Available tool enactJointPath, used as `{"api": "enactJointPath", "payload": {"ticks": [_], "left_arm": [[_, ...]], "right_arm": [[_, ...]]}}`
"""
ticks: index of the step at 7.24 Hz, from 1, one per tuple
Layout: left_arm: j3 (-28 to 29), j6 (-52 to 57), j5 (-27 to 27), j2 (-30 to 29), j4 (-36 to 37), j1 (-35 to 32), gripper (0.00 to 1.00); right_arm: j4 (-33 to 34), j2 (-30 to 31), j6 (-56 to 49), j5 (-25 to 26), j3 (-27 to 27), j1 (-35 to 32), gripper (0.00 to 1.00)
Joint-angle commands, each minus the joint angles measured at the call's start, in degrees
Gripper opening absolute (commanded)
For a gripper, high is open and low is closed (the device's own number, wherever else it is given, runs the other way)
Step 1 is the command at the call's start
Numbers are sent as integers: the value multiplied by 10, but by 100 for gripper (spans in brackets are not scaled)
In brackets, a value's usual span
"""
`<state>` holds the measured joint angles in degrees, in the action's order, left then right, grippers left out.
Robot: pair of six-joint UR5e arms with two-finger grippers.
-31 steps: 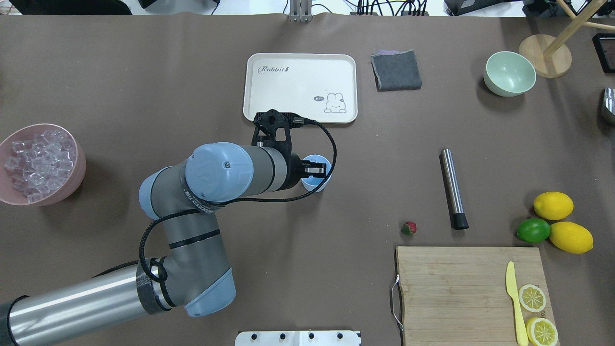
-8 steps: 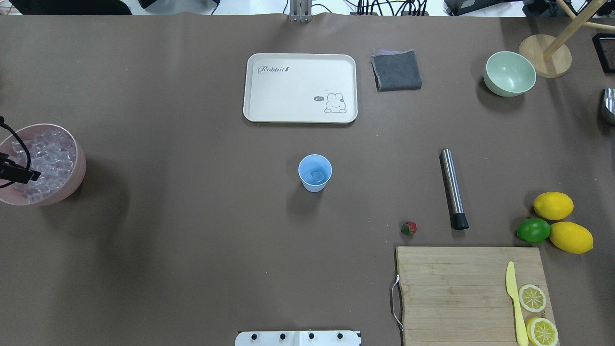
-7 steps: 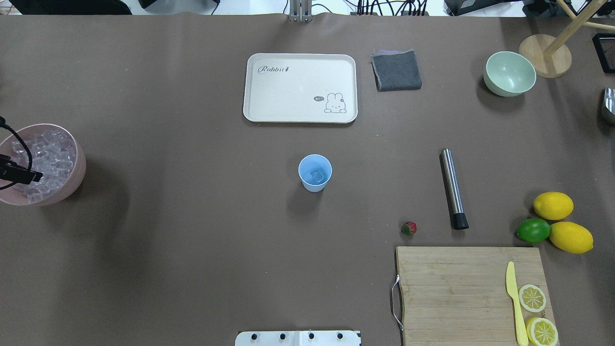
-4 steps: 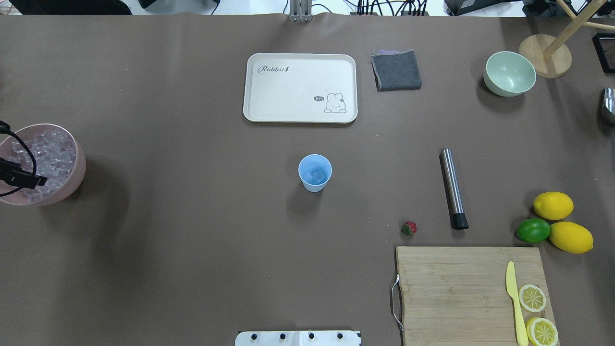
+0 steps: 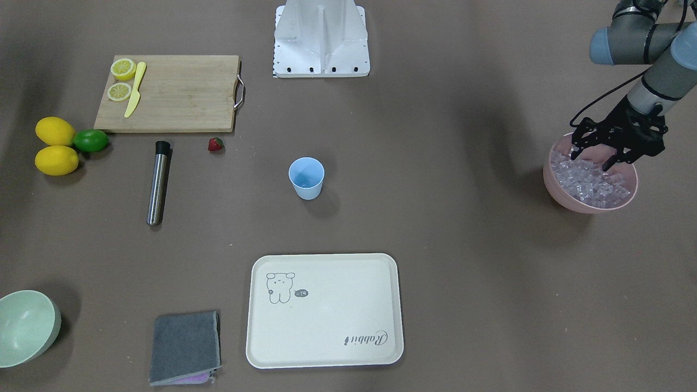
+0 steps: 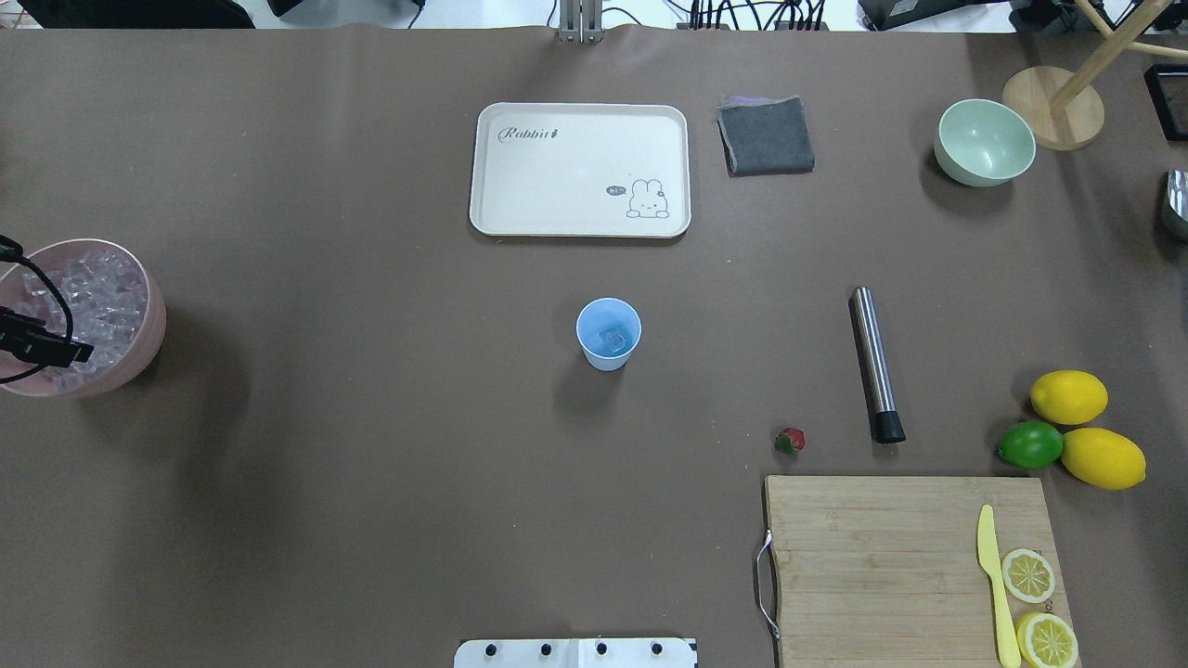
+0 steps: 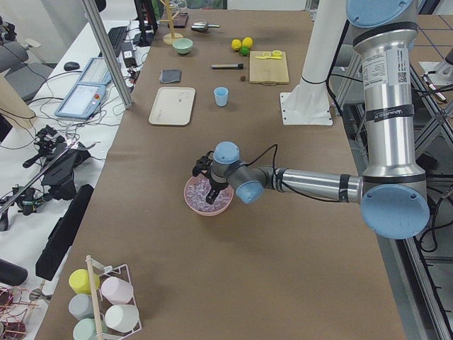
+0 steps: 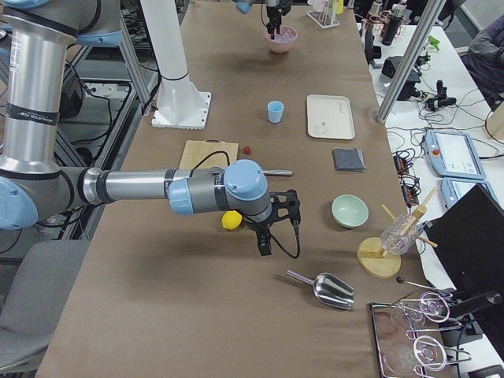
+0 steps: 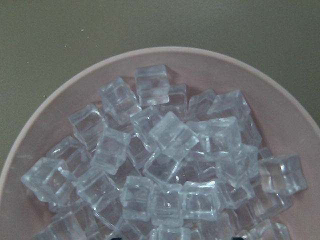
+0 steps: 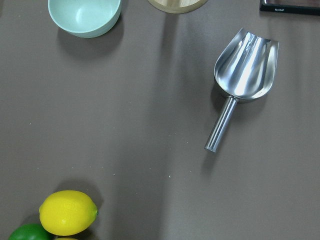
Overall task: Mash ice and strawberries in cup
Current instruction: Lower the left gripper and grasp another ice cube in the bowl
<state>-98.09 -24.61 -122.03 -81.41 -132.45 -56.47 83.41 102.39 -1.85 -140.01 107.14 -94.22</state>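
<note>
The light-blue cup (image 6: 608, 334) stands upright mid-table, also seen in the front view (image 5: 306, 178), with one clear ice cube (image 6: 610, 340) at its bottom. Many more ice cubes (image 9: 165, 165) fill the pink bowl (image 5: 555, 188) at the table's left end. My left gripper (image 5: 593, 158) hangs over that bowl, open, its fingertips just above the cubes. The strawberry (image 6: 790, 441) lies on the table just beyond the cutting board's corner. My right gripper (image 8: 264, 240) shows only in the right side view, far from the cup, and it is wide open.
A steel rod with a black end (image 6: 874, 362) lies right of the cup. Nearby are a cutting board (image 6: 882, 557) with a yellow knife and lemon slices, two lemons and a lime (image 6: 1030, 445). A cream tray (image 6: 580, 169), grey cloth (image 6: 766, 135), green bowl (image 6: 984, 142) and metal scoop (image 10: 245, 65) lie further off.
The left arm has left the cup, with an ice cube now inside it, and swung to the pink bowl. Over the last second it shifted slightly nearer over the ice.
</note>
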Motion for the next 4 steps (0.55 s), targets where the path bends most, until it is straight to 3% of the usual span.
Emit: {"api": "enactJointPath", "payload": {"ticks": [1,4], "left_arm": [[1,0,0,0,0,4,78],[5,2,1,0,-7,5,72]], "right_arm": [[0,0,0,0,0,0,100],[0,0,0,0,0,0,100]]}}
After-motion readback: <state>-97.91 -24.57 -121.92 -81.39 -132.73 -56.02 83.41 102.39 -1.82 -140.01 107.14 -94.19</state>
